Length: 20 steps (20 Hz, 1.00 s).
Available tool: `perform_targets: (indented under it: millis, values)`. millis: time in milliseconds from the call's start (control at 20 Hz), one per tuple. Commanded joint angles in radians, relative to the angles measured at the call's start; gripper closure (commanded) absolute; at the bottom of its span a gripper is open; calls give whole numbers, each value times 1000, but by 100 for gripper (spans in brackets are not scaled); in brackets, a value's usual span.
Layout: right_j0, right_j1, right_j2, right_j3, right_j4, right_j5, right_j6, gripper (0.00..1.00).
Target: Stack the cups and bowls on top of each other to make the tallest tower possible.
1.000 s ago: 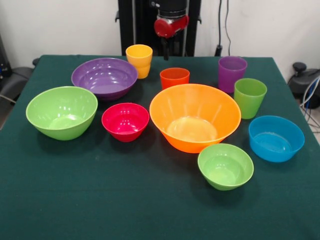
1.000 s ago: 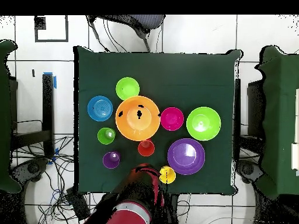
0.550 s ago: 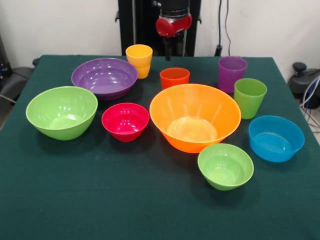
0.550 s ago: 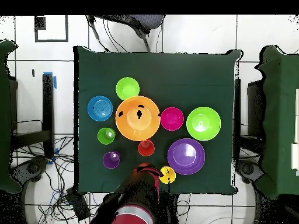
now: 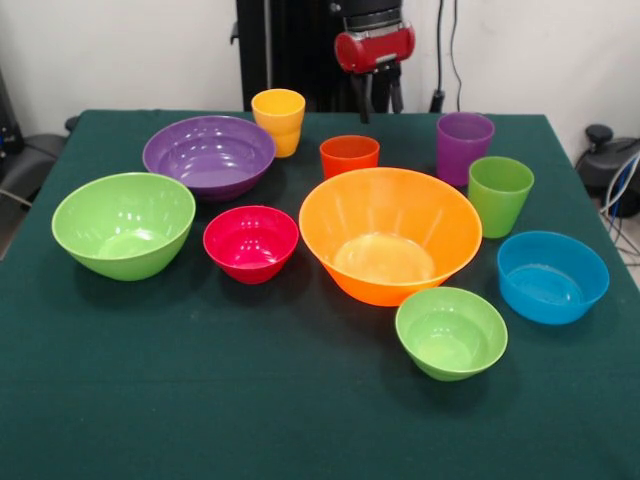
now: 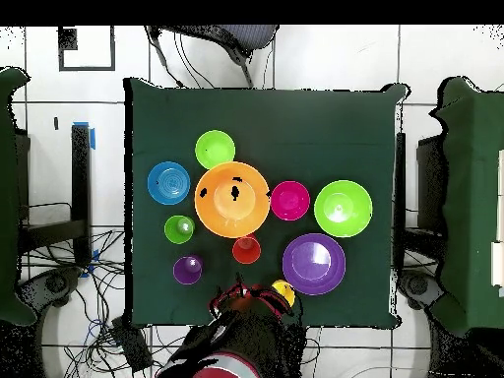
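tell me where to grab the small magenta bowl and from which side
Grip the magenta bowl by its rim, coming straight down with one finger inside and one outside. It sits upright and open, with sloping walls. The near edge seems best: the big green bowl, purple bowl and orange bowl crowd the other sides.

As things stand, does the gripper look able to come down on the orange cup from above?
Probably yes. The gripper hangs above the table's far edge, and the orange cup stands upright, open-topped, with a gap to the purple bowl but right up against the orange bowl.

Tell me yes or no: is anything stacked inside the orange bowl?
No. In the front view the orange bowl shows only its own bare inside, and every other bowl and cup stands alone on the table.
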Motion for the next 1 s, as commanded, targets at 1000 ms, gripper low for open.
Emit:
perform_targets:
  millis: [1000]
  values:
    - [167, 272, -242, -186, 320, -226, -379, 0]
